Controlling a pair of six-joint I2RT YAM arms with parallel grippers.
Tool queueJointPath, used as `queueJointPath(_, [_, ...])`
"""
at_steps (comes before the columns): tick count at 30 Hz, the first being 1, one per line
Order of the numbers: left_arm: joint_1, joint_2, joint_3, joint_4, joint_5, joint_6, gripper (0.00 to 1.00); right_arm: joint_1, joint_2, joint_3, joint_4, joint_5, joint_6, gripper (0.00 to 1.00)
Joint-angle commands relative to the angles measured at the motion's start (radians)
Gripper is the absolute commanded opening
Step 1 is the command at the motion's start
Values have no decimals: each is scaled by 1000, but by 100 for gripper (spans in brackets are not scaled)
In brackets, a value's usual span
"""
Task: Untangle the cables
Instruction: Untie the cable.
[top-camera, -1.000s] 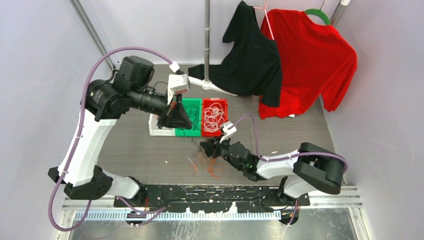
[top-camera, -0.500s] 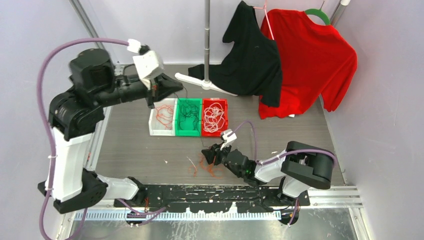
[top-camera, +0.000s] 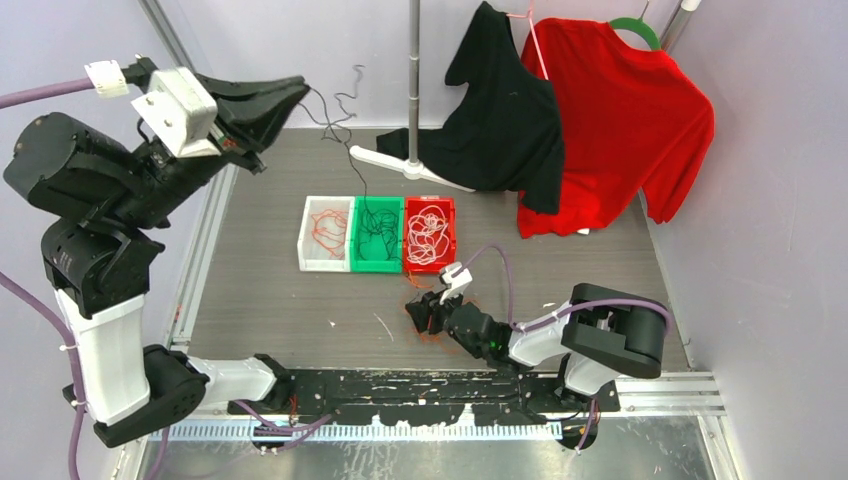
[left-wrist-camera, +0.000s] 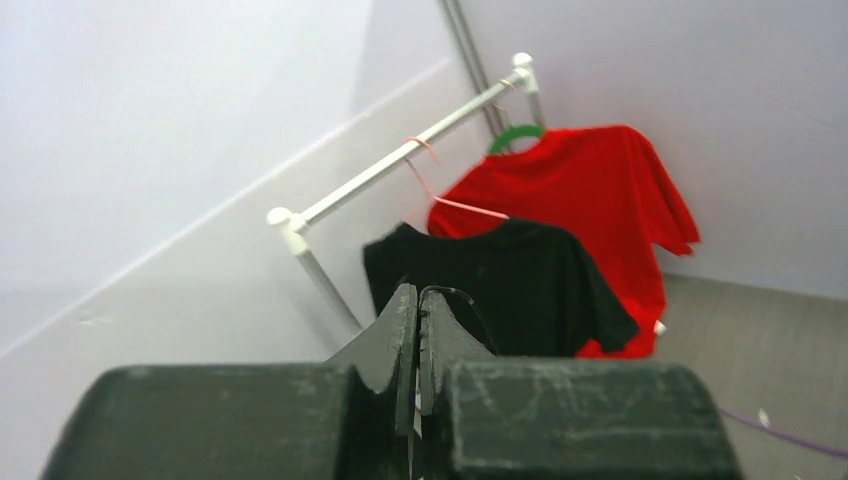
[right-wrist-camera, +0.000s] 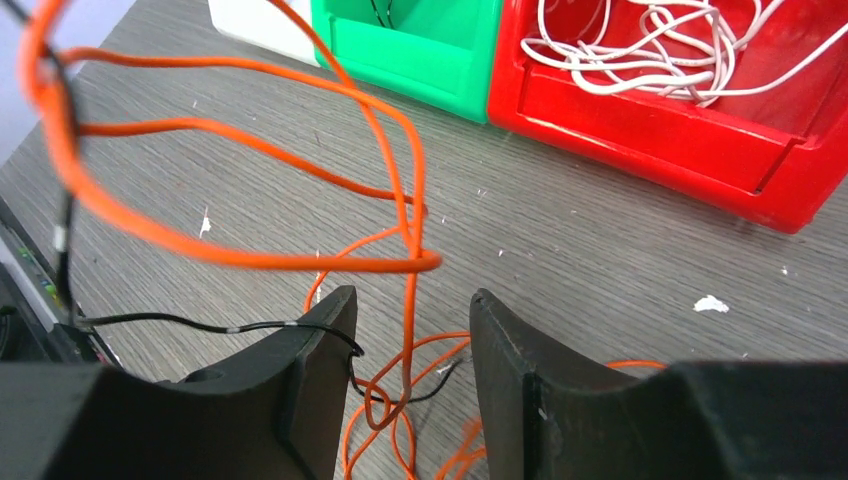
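Left gripper (top-camera: 298, 85) higher, black cable (top-camera: 364, 185) aloft

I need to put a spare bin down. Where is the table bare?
Bare: left of the white bin, the near-left table in front of the bins, and between the red bin and the red shirt. Crowded: orange cables around the right gripper; a black cable runs from the green bin to the left gripper.

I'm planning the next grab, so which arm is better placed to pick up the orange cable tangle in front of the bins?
Right. The right arm sits low, jaws open around the orange tangle. The left arm is raised high, jaws shut on a black cable from the green bin.
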Motion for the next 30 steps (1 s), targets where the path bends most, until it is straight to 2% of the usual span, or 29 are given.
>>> queueJointPath(1, [-2,-9,21,257,-131,51,0,11,24,-10,34,30,11,51])
queueJointPath(7, [-3,16,84,386,-216,173,0,24,56,-25,65,42,24,54])
queueJointPath(12, [-2,18,75,624,-353,291,0,27,51,-33,70,43,25,54])
queueJointPath(19, [-3,102,186,791,-402,429,0,33,37,-59,81,54,39,56])
queueJointPath(27, [-4,175,330,915,-375,589,0,45,8,-97,100,75,25,61])
queueJointPath(30, [-2,139,296,850,-374,553,0,50,-10,-107,109,85,14,62])
